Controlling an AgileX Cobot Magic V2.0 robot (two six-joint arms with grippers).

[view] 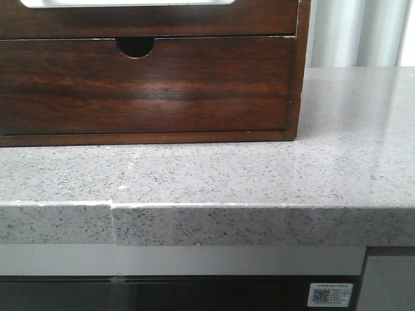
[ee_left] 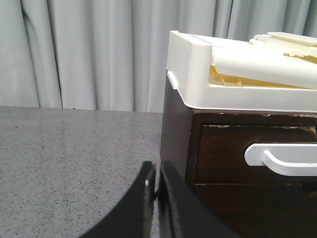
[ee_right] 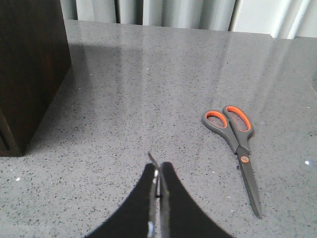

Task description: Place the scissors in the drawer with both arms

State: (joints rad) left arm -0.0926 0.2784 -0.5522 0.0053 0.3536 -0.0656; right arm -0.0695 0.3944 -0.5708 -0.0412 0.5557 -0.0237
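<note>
The scissors [ee_right: 237,141], grey with orange-lined handles, lie closed and flat on the grey counter in the right wrist view. My right gripper [ee_right: 158,167] is shut and empty above the counter, a short way to one side of them. The drawer [view: 149,21] is the upper dark reddish-brown front of the wooden cabinet, closed, with its white handle at the frame's top edge. It also shows in the left wrist view [ee_left: 223,153]. My left gripper [ee_left: 156,171] is shut and empty, close to the cabinet's front corner. Neither gripper shows in the front view.
Below the drawer is a second drawer front with a half-round finger notch [view: 135,46]. A white plastic tray [ee_left: 198,74] sits on top of the cabinet. The cabinet's dark side [ee_right: 29,64] stands near my right gripper. The counter's front edge [view: 207,223] and grey curtains [ee_left: 89,49] are in view.
</note>
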